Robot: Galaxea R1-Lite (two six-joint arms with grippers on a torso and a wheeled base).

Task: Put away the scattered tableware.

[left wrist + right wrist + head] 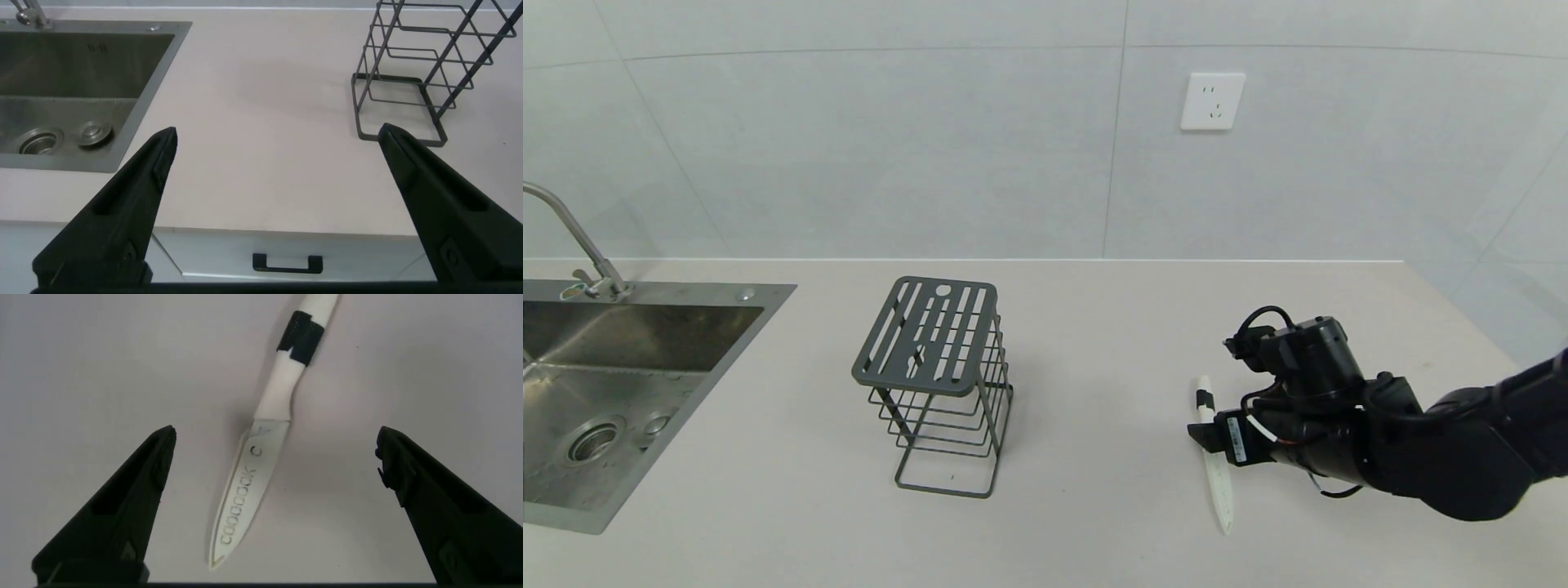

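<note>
A white knife (1214,457) with a black band on its handle lies flat on the beige counter, right of centre. In the right wrist view the knife (263,451) lies between my spread black fingers (122,506), its blade toward the camera. My right gripper (1205,437) hovers just above the knife's middle, open, holding nothing. A dark grey wire cutlery rack (938,384) with a slotted top stands at the counter's centre. My left gripper (278,151) is open over the counter's front edge, with the rack's base (400,106) ahead of it.
A steel sink (596,392) with a faucet (572,237) is set into the counter at the left. A tiled wall with a socket (1213,100) runs behind. A drawer handle (286,263) shows below the counter's front edge.
</note>
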